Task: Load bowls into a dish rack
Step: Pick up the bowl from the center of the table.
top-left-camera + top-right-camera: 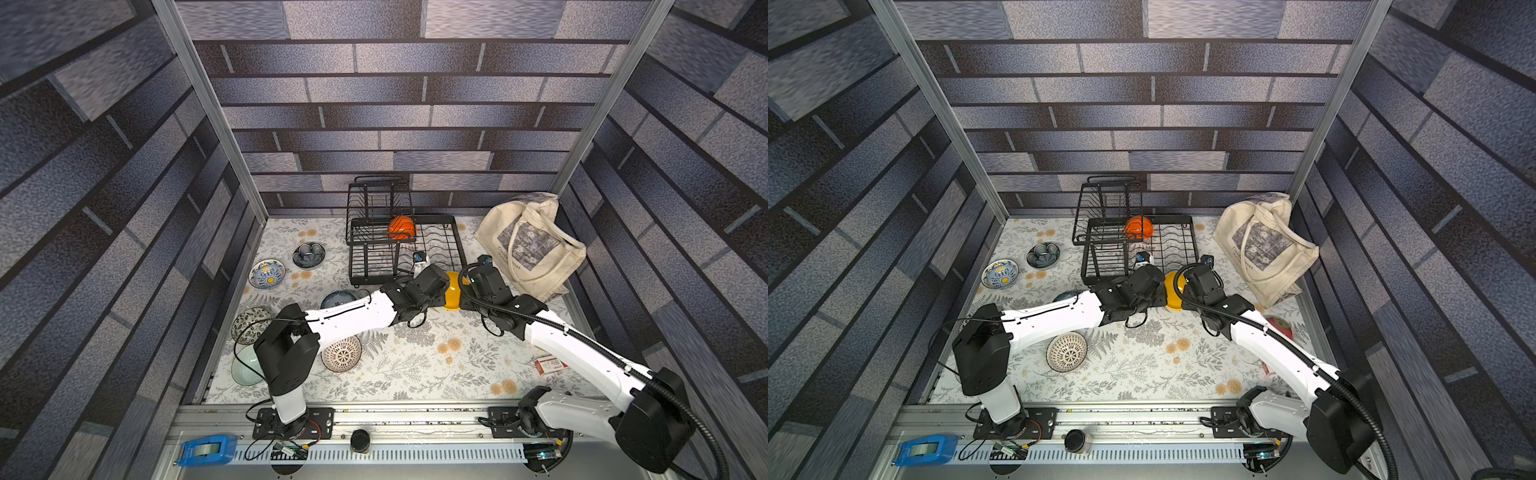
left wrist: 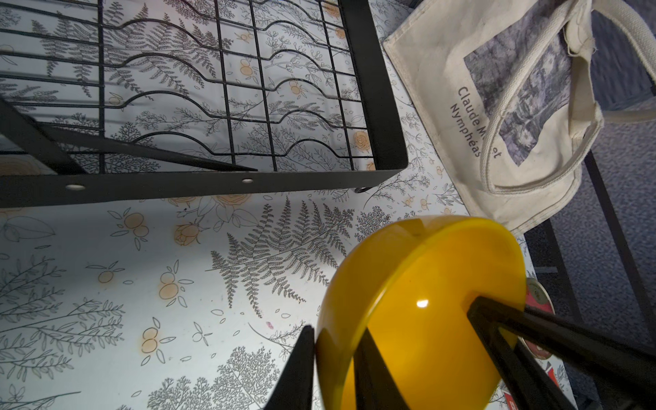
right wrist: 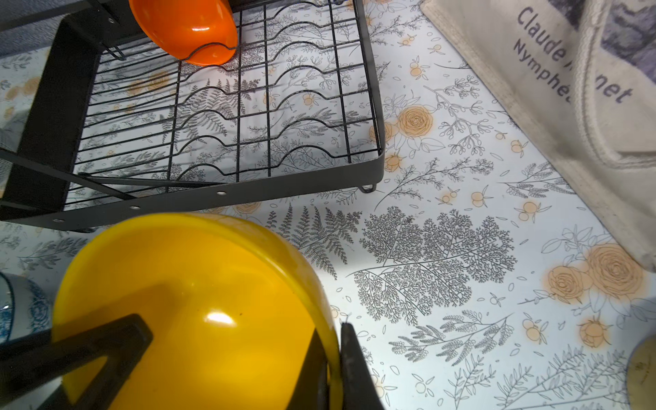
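Yellow bowl (image 1: 453,293): glossy, smooth, plain round dome. Tipped up on edge, mouth toward both wrist cams. It sits between the two grippers, just in front of the rack (image 2: 159,190) near rail, by the right corner. Not in the rack. Can't tell if it touches the mat (image 1: 415,374).

Left gripper (image 2: 333,340): part open around the bowl's rim, one black finger inside the wall, one outside.
Right gripper (image 3: 330,333): clamped on the opposite side of the rim, a finger either side of the wall. Each wrist view shows the other gripper's wedge-shaped fingers across the bowl.

Rack: black, flat-bar metal frame, thin wire grid floor, rows of humped wire dividers. A taller wire basket is raised over its left part.

Orange bowl (image 1: 401,226): glossy, on its side in the lower tier, leaning in the dividers at the far end, right beside the basket.

On the mat, left of the rack and arms:
- blue-grey bowl (image 1: 308,254), dark, petal-shaped lobes inside
- blue-yellow bowl (image 1: 267,273), shallow, patterned
- floral bowl (image 1: 338,298), blue-white, mostly hidden behind the left arm
- leafy bowl (image 1: 250,325), dark
- lattice bowl (image 1: 341,353), white with dark radiating lines
- pale green bowl (image 1: 244,368), plain, half behind the left arm

Mat: matte white sheet, grey fern and orange rose print.
Tote (image 1: 532,245): cream canvas, slumped right of the rack, webbing handles, printed picture patch.
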You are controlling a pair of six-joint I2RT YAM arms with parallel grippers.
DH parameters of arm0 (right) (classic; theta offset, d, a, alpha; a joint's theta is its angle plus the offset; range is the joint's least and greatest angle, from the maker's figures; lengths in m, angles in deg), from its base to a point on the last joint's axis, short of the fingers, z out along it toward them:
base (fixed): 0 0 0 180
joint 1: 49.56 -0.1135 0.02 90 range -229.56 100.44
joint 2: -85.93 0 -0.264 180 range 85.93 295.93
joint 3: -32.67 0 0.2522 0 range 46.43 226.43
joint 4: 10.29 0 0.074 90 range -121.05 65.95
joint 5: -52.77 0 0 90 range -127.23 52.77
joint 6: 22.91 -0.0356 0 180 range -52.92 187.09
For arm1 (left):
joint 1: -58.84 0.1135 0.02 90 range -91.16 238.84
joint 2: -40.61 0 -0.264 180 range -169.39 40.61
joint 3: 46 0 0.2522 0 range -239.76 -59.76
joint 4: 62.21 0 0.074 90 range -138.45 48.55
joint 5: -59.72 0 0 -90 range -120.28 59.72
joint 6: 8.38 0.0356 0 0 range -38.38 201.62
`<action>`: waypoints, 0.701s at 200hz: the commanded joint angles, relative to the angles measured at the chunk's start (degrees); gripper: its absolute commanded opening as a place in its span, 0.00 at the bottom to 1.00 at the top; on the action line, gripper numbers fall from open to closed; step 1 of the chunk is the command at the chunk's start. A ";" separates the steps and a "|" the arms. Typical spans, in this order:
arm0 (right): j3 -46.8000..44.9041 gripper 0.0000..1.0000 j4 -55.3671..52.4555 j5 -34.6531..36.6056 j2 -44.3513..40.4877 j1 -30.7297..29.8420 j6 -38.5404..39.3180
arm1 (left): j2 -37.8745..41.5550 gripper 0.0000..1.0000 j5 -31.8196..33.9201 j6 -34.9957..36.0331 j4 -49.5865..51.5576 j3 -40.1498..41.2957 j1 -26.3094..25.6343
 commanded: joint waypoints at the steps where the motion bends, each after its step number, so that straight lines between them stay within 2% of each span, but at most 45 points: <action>1: 0.59 0.02 2.79 -1.47 -1.54 0.13 -1.34 | -0.77 0.21 0.18 -0.66 1.46 -1.95 -0.34; 12: 0.60 0.02 2.70 -1.36 -1.75 0.16 -1.40 | -0.55 0.19 0.46 -0.77 1.41 -1.80 -0.36; 59: 1.27 0.07 1.91 -2.25 -1.49 0.20 -2.38 | 0.42 0.00 0.29 -0.36 -0.60 -0.64 -0.36; 90: 2.15 0.16 0.29 -3.87 -1.59 0.62 -4.10 | 0.28 0.00 1.27 -1.37 -1.11 -0.26 -0.24; 122: 4.00 0.31 -3.31 -5.05 -1.80 1.66 -6.00 | 0.70 0.00 3.55 -2.85 -1.65 0.80 0.06; 140: 4.33 0.32 -4.14 -6.68 -2.09 2.47 -6.88 | 1.38 0.00 5.20 -3.99 -2.86 2.36 0.20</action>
